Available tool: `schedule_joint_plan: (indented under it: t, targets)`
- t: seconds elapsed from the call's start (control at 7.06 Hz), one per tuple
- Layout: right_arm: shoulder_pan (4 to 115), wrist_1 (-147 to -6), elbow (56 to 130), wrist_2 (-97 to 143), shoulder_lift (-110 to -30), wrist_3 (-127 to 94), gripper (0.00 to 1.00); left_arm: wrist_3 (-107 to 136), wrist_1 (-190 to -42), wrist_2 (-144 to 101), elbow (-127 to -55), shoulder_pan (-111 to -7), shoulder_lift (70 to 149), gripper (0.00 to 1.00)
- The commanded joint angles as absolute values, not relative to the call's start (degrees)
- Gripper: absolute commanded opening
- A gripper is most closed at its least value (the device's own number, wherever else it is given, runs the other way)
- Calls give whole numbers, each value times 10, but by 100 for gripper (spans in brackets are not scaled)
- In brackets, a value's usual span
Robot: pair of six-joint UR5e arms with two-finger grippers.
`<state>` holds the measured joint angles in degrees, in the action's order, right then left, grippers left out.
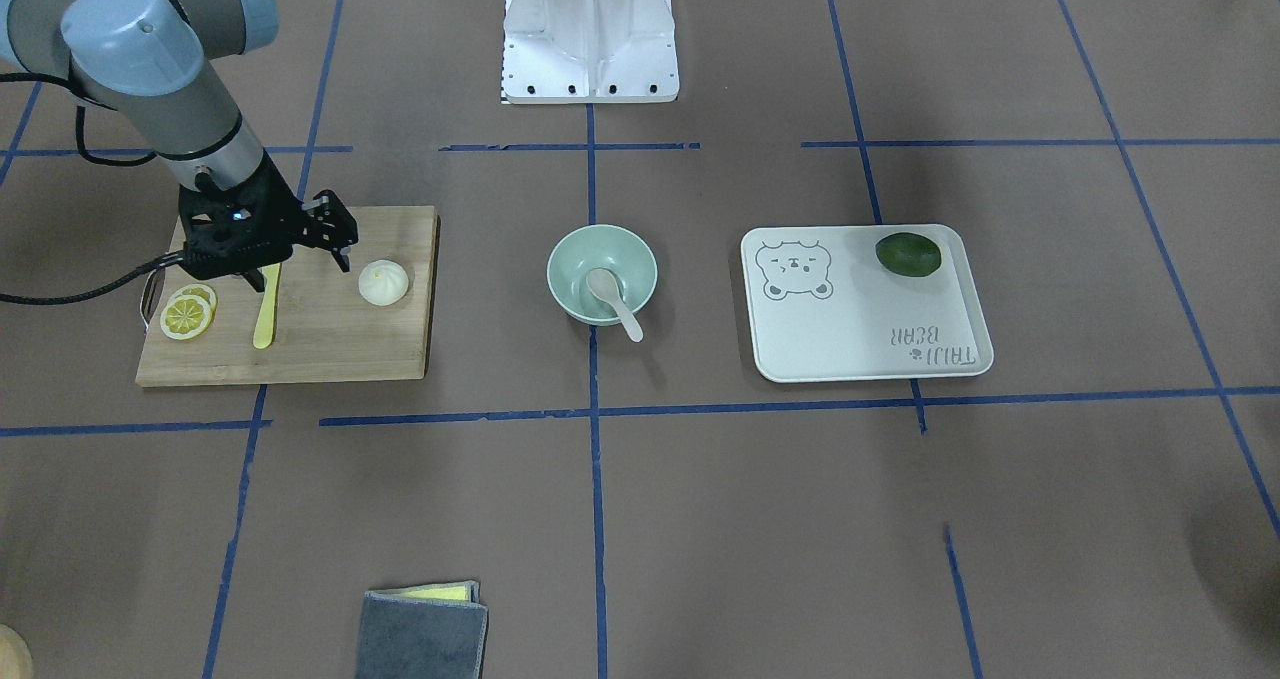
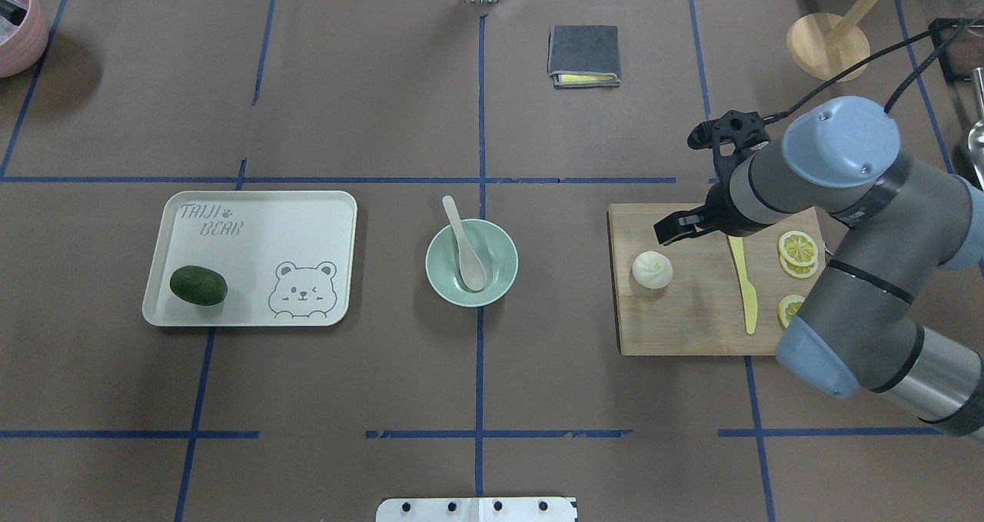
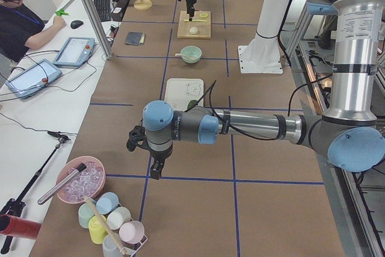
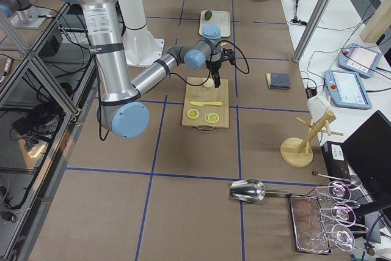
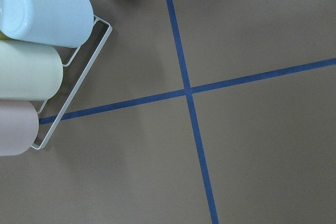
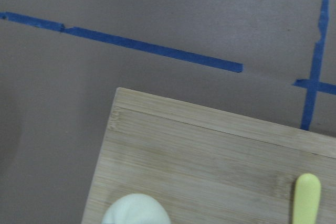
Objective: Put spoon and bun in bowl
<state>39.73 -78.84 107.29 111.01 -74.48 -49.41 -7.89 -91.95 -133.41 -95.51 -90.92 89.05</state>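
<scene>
Found spoon (image 2: pixel 467 249) in bowl (image 2: pixel 503 277) at mid-bench, scoop down in the well, handle propped out over the rim. Long axis across the bench, handle end toward the operators' edge and a touch toward the left end. Off-white with a beige tint, short thick handle.

Logged bun (image 2: pixel 652 269) upright on wooden cutting board (image 2: pixel 692 326) near the bench's right end, on the board's bowl-side half, apart from yellow knife (image 2: pixel 742 284). Round, white, pleated on top.

Read "TAIJI BEAR" beside a winking bear face on pale tray (image 2: pixel 254 222) toward the left end; dark green fruit (image 2: pixel 198 285) in its robot-side left corner.

Noted right gripper (image 1: pixel 296 265) raised above the board, roughly between bun and knife, jaws spread wide and empty.

Spotted left gripper (image 3: pixel 152 167) over the bench near the left end; jaws open and empty.
</scene>
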Motion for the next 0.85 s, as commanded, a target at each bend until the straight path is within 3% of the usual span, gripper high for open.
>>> schedule_joint_plan:
  t: [0.0, 0.43, 0.57, 0.71]
  targets:
    - [352, -782, 1057, 1079, -723, -526, 100, -78, -921, -1334, -955, -909, 891, 100]
    - [337, -782, 1034, 1065, -722, -526, 92, -77, -921, -1335, -955, -909, 892, 100]
    - [336, -782, 1033, 1066, -722, -526, 80, -77, -921, -1335, -955, -909, 892, 100]
    - [336, -783, 1033, 1070, -720, -526, 41, -77, -921, -1334, -955, -909, 892, 100]
